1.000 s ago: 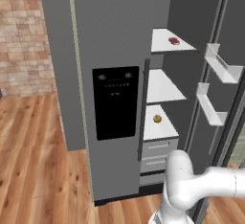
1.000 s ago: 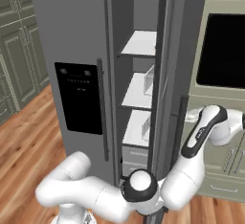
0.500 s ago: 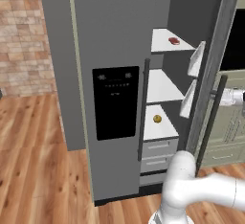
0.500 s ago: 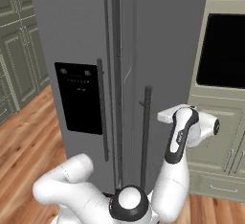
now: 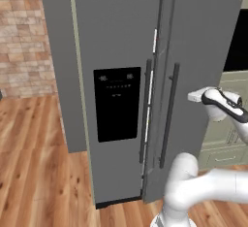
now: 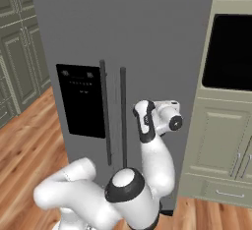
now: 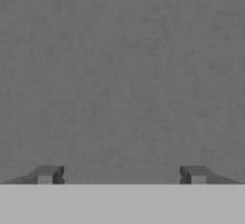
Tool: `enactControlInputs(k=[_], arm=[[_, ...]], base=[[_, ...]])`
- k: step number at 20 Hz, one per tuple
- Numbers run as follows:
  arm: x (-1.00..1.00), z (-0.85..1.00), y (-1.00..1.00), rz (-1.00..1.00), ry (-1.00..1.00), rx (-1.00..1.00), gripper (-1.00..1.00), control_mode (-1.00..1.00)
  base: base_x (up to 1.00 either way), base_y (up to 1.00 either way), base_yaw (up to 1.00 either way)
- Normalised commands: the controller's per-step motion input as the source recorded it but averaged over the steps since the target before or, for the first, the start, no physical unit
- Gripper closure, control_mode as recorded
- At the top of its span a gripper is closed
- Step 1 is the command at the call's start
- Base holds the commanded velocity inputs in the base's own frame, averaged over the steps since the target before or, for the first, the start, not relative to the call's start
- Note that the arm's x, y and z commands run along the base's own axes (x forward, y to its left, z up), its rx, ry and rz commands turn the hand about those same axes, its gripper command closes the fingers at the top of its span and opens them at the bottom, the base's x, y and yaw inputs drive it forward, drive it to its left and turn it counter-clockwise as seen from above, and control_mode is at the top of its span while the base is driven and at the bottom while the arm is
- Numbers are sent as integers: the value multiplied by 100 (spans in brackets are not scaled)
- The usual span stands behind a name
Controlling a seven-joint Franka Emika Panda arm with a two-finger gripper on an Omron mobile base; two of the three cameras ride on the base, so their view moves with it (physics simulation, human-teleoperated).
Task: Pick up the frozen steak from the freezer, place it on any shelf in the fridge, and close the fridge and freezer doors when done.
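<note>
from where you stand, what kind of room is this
A home kitchen, most likely. A tall grey side-by-side refrigerator with a black dispenser panel stands ahead, pale green cabinets with a built-in dark oven window sit beside it, and the floor is wood planks.

Both fridge and freezer doors (image 5: 193, 51) are plain mid grey with long dark bar handles (image 5: 168, 114). The left one has a glossy black dispenser panel (image 5: 117, 103). Floor (image 5: 34, 163) is warm orange-brown wood planks, wall (image 5: 24, 37) on the left is reddish-tan brick, cabinets (image 6: 221, 145) on the right are pale sage green.
</note>
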Motion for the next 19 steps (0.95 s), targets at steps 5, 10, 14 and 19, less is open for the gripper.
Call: enactControlInputs(k=[5, 10, 14, 19], arm=[[93, 5, 19, -36, 2, -13, -100, -100], [4, -1, -1, 0, 0, 0, -100, -100], [0, 0, 0, 0, 0, 0, -100, -100], [0, 0, 0, 0, 0, 0, -100, -100]], base=[[0, 0, 0], [0, 0, 0], [0, 0, 0], [0, 0, 0]])
